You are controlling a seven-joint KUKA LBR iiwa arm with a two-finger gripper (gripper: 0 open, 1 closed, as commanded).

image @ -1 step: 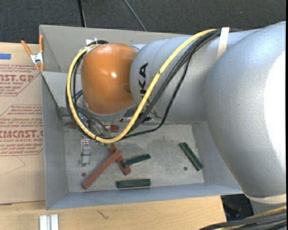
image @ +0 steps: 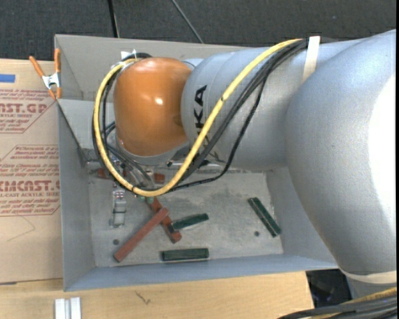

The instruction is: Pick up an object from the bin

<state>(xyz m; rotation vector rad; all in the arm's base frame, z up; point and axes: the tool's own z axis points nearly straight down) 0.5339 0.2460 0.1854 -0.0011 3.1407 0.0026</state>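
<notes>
Five slim, hard-edged bars flat on the scuffed grey metal floor of the bin (image: 76,234): two matte reddish-brown ones crossed toward the left wall, plus three dark green, namely one beside the crossing (image: 189,221), one along the near wall (image: 184,254) and one toward the right side (image: 264,216). Tucked under the glossy orange cover (image: 149,105) and looped yellow and black cables (image: 213,118), gripper (image: 122,201) low by the left wall, spread or pressed together impossible to tell. Just to its near side, long reddish-brown stick (image: 138,236), long axis slanting from the near-left corner up toward mid-floor, overlapped at its far end by the shorter brown piece (image: 171,231).
</notes>
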